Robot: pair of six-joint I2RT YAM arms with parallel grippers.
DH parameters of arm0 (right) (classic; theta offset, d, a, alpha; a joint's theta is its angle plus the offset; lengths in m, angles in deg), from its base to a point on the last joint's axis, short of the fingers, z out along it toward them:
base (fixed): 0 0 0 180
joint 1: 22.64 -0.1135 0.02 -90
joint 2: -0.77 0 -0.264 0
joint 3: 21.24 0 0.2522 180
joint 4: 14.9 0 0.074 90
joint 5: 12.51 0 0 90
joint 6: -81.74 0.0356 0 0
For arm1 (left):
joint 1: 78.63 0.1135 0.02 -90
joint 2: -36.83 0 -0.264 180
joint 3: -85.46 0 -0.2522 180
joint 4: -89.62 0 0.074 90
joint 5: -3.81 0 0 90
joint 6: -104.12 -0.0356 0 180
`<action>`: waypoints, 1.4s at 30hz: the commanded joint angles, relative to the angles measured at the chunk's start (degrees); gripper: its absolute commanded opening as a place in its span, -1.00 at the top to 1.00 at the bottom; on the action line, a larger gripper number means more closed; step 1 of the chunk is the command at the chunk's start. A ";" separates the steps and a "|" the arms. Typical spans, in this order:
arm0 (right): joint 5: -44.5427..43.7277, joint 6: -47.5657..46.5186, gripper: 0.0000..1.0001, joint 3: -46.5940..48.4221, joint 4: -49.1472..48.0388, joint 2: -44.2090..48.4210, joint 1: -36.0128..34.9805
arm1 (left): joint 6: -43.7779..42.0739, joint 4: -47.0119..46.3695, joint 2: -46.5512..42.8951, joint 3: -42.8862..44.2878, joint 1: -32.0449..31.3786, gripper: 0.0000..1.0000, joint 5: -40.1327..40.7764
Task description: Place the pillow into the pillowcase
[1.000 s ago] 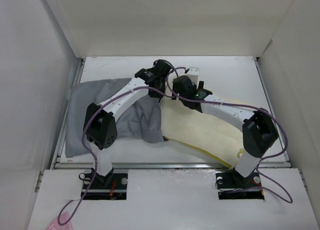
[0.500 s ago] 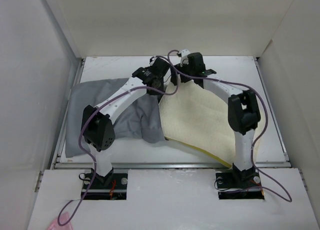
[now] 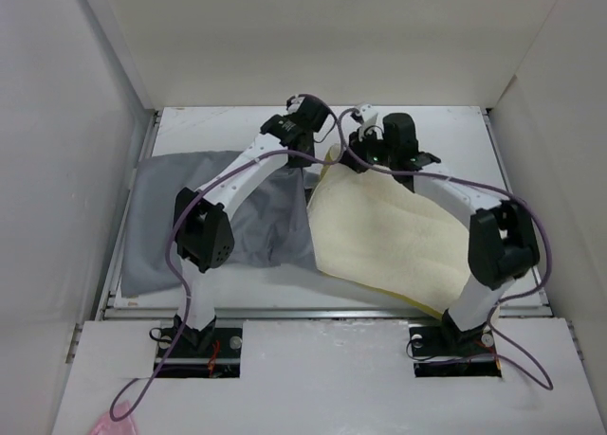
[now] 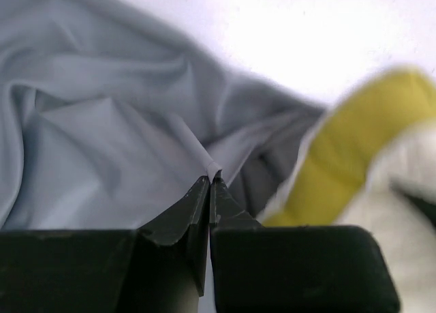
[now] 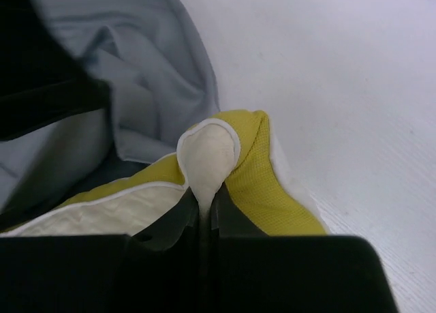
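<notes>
**Inventory, largest item first**

1. Tabletop (image 3: 455, 136): white, and it carries both cloth items.
2. Pillowcase (image 3: 166, 226): grey, wrinkled and limp, spread over the left half. Its right edge meets the pillow near the middle. It lies slack, with no sign of filling.
3. Pillow (image 3: 398, 241): cream quilted face up with a yellow edge band, on the right half. It is wholly outside the case, with its far-left corner drawn up just beside the case's far-right edge.
4. Left gripper (image 4: 208, 185): jaws pressed fully together, pinching a thin ridge of pillowcase fabric at their tips.
5. Right gripper (image 5: 203, 207): jaws closed on the pillow's corner, whose cream tip and yellow band bulge above them.

**Progress (judgement):** early stage.
- Done: both grips are made, and the corner sits next to the case edge.
- Left to do: open the mouth, feed the corner in, and draw the case over the full pillow.
- Whether the pinched fold belongs to the mouth's upper layer cannot be told.
</notes>
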 commanded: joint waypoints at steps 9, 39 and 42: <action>13.99 -1.68 1.00 -10.95 -6.03 8.17 -13.95 | 3.05 2.11 5.05 13.77 1.42 1.00 4.78; -2.63 28.17 1.00 17.88 -22.27 -19.60 1.32 | 0.14 -4.84 -22.99 -15.92 -9.03 1.00 -8.51; 3.60 35.20 1.00 22.00 -24.04 -22.66 5.09 | 2.33 -2.47 -22.37 -20.04 -7.90 1.00 -5.86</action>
